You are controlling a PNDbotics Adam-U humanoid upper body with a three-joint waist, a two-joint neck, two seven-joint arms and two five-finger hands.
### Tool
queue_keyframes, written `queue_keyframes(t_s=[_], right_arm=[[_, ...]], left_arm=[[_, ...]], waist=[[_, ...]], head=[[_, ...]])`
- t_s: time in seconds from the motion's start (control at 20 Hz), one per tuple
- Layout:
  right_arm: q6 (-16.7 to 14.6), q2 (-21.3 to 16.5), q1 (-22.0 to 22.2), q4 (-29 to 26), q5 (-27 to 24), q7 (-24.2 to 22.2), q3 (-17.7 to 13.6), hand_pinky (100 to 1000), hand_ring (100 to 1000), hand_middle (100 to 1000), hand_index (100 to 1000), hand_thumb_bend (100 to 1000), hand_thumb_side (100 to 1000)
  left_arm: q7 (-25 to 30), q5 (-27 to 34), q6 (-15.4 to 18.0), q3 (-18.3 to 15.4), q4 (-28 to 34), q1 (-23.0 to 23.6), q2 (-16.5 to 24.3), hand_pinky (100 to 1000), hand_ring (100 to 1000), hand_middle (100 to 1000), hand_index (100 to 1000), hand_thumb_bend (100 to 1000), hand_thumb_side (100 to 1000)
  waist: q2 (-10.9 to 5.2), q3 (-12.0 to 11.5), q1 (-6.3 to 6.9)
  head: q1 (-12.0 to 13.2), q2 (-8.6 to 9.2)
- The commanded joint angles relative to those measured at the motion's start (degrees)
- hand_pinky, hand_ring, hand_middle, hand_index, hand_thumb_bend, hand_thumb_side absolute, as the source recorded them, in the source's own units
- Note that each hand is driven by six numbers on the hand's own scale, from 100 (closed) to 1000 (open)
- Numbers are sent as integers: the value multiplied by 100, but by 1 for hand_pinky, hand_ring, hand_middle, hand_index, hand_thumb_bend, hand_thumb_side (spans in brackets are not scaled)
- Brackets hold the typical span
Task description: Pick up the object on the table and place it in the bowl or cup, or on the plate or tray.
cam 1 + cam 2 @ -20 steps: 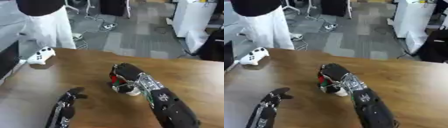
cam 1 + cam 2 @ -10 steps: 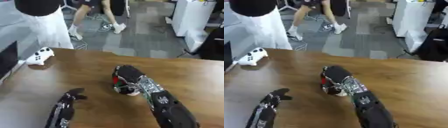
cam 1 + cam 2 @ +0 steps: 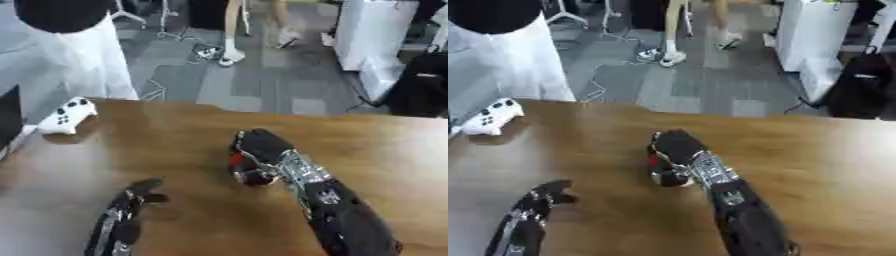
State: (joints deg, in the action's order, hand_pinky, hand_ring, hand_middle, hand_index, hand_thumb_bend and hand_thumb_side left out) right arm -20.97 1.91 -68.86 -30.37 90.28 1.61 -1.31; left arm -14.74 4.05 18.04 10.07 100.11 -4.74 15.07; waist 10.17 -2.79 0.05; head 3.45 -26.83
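My right hand lies over the middle of the wooden table, fingers curled down over a small thing that shows red and a pale rounded bottom beneath them. Most of that thing is hidden by the hand, and I cannot make out what it is. My left hand hovers near the lower left, fingers relaxed and holding nothing. No bowl, cup, plate or tray shows in either view.
A white game controller lies near the table's far left edge. Beyond the table a person in white stands at the far left, and another person's legs cross the grey floor. White cabinets stand at the back right.
The picture has shifted a little, so the camera moved. The walking legs beyond the table have gone further right. My right hand stays curled over the small thing; the left hand holds still.
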Motion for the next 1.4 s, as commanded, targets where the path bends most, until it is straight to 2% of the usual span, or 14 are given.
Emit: queue_keyframes(t_s=[0.05, 0.15, 0.2, 0.5, 0.8, 1.05, 1.4], right_arm=[[76, -182, -147, -34, -79, 8, -54, 448, 256, 255, 442, 249, 230], [103, -200, -141, -29, -90, 7, -64, 448, 257, 255, 441, 249, 209], [115, -203, -137, -29, -92, 8, -70, 448, 257, 254, 441, 250, 232], [137, -209, -141, -22, -113, -7, -84, 449, 258, 255, 441, 253, 238], [182, -198, -360, -166, -313, -40, -108, 455, 247, 251, 440, 259, 238], [203, -233, -555, -137, -310, -95, -97, 460, 242, 251, 440, 260, 240], [260, -286, -626, -73, -267, -100, -121, 463, 242, 252, 439, 256, 241]], left_arm=[[18, -8, 14, -1, 130, -18, 18, 1000, 642, 711, 759, 800, 815], [19, -10, 14, 0, 130, -15, 15, 1000, 642, 711, 759, 800, 815], [21, -7, 15, 1, 131, -14, 13, 1000, 642, 711, 759, 800, 816], [25, -25, 16, -1, 128, -2, 13, 1000, 642, 711, 759, 800, 816], [35, -16, 24, 11, 111, 15, 32, 1000, 641, 711, 759, 799, 816], [36, -30, 23, 8, 79, 32, 54, 1000, 640, 711, 759, 798, 816], [34, -36, 31, 14, 76, 23, 59, 1000, 639, 711, 758, 799, 816]], waist=[[-72, 13, 37], [-72, 22, 43], [-71, 25, 46], [-66, 26, 45], [-100, 39, 10], [-141, 62, -47], [-138, 49, -63]], head=[[-74, 77], [-79, 83], [-81, 88], [-34, 90], [0, 83], [-2, 121], [-47, 226]])
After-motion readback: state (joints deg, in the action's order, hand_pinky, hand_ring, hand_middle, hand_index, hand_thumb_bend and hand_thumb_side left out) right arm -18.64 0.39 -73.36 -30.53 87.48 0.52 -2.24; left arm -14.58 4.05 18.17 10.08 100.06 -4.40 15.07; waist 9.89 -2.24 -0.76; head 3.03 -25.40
